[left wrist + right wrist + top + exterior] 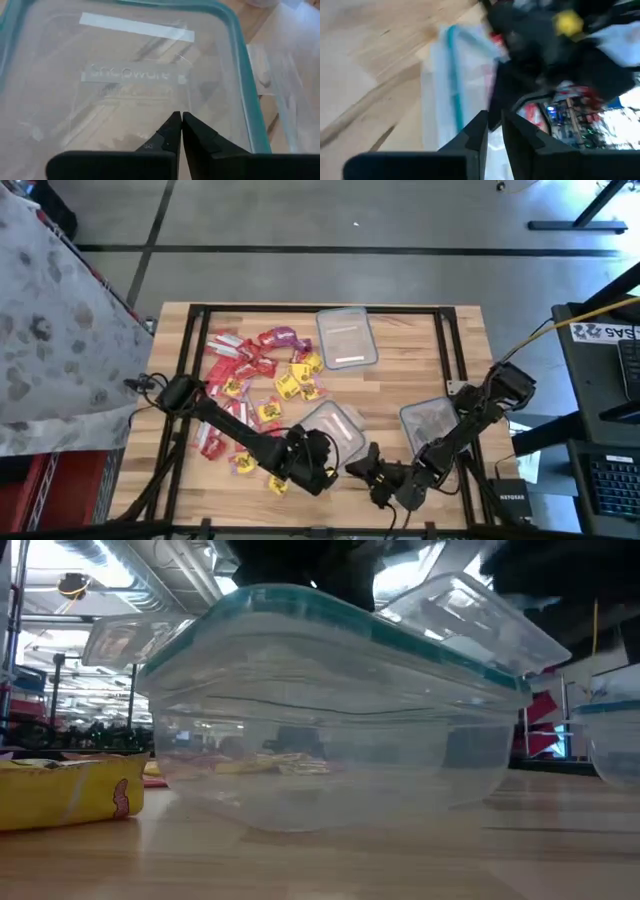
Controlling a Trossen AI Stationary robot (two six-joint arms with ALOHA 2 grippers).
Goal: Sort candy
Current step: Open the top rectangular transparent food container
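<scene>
From the high view I judge I'm in the setup step: the candy [258, 380] is unsorted, a loose scatter of red, yellow and a few purple packets on the slatted wooden desk [410, 355], well behind my left tool [322, 461]. That tool sits at the near corner of the middle clear tub [335, 425]. My right tool [372, 470] is just beside the left one, with a second tub [428, 420] behind it and a third tub [346, 337] lying far off to the right of the pile's far end.

In the low view the middle tub fills the frame: soft-cornered clear plastic with a teal-rimmed lid [330, 620] on top, and one yellow glossy wrapper [65, 790] lying flat to one side on the desk.

Left wrist view: my left tool [181, 120] has its fingers pressed together with nothing visible between them, tips right at the smooth transparent lid [135, 75], which carries raised lettering and a teal seal edge.

Right wrist view: my right tool [494, 122] shows only a narrow slit between its fingers and holds nothing that I can see; a teal-edged lid lies ahead, with the other dark arm past it.

Next, I reckon, the lid must come off, which calls for a catch under that rim.
</scene>
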